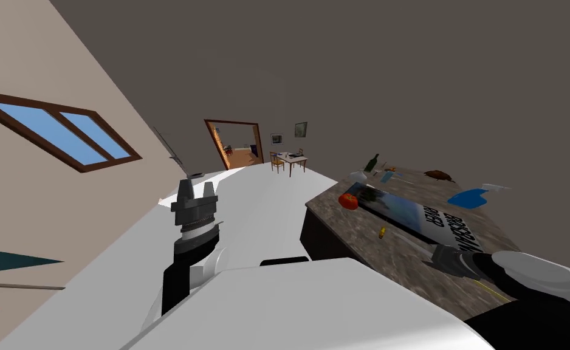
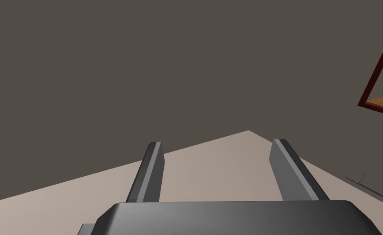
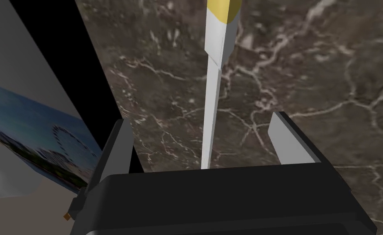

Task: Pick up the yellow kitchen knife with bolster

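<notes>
The knife (image 3: 212,102) lies flat on a dark marbled counter (image 3: 317,69); it has a thin white blade, a white bolster and a yellow handle (image 3: 223,8). My right gripper (image 3: 203,122) hangs just over it, open, one finger on each side of the blade and clear of it. In the head view the right gripper (image 1: 439,254) is low over the counter (image 1: 350,234), with the blade (image 1: 414,243) showing past it and a yellow strip of handle (image 1: 490,293) beside the forearm. My left gripper (image 1: 194,188) is raised off to the left, open and empty (image 2: 217,163).
A large flat book with a seaside cover (image 1: 411,216) lies close beside the knife and also shows as the seaside cover (image 3: 31,122). A red tomato (image 1: 348,201), a small yellow item (image 1: 382,231), a blue spray bottle (image 1: 472,197) and a dark bottle (image 1: 371,162) stand farther along the counter.
</notes>
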You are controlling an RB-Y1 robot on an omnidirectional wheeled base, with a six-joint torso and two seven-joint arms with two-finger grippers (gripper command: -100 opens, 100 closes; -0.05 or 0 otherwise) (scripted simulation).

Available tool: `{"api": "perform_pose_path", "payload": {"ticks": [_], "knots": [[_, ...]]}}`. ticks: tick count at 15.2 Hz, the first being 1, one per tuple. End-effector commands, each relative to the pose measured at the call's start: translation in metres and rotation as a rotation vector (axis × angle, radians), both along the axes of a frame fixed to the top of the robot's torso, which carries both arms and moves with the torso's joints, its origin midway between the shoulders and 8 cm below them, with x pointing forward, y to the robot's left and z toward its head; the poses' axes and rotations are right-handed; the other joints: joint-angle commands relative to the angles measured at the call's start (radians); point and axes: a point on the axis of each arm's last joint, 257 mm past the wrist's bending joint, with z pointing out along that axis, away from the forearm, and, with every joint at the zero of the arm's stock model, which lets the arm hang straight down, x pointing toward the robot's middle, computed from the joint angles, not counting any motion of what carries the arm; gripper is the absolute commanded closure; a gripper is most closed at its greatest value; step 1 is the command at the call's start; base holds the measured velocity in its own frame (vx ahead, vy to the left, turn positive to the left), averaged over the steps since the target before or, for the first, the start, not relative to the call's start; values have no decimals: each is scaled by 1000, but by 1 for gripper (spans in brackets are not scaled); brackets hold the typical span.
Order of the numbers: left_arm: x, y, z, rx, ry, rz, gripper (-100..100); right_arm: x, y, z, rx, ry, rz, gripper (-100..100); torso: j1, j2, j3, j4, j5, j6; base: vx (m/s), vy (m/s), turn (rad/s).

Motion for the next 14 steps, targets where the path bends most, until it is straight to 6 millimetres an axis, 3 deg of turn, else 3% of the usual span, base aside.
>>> {"api": "perform_pose_path", "payload": {"ticks": [1,2,6,7,14], "knots": [[0,0,0,0,0,0,0,0,0,0,0,0,0,-100,0,0,0,0,0,0,6,-2,44],[0,0,0,0,0,0,0,-1,0,-1,1,2,-1,100,0,0,0,0,0,0,0,0,0],[0,0,0,0,0,0,0,-2,1,-2,6,4,-2,100,1,1,1,1,2,0,0,1,-3],[0,0,0,0,0,0,0,10,4,6,0,-3,18,100,2,1,1,1,3,0,-3,-1,-145],[0,0,0,0,0,0,0,26,13,14,3,-7,48,100,3,3,2,2,2,1,-10,2,-113]]}}
